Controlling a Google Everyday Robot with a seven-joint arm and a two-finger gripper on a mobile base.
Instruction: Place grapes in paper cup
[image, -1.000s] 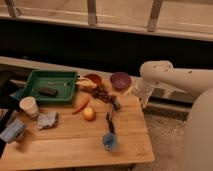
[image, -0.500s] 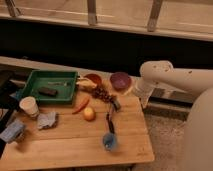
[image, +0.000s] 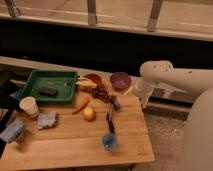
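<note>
Hand (image: 116, 104) spread above the table, well right of lumpy grapes (image: 102, 93); tapered paper cup (image: 28, 106) apart.

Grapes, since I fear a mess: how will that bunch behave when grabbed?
The grapes look like a lumpy cluster of round berries, so they are probably uneven to grip, and berries may squash or detach. Lying low on the table, they seem unlikely to roll. The hand is above the table, well to their right.
</note>
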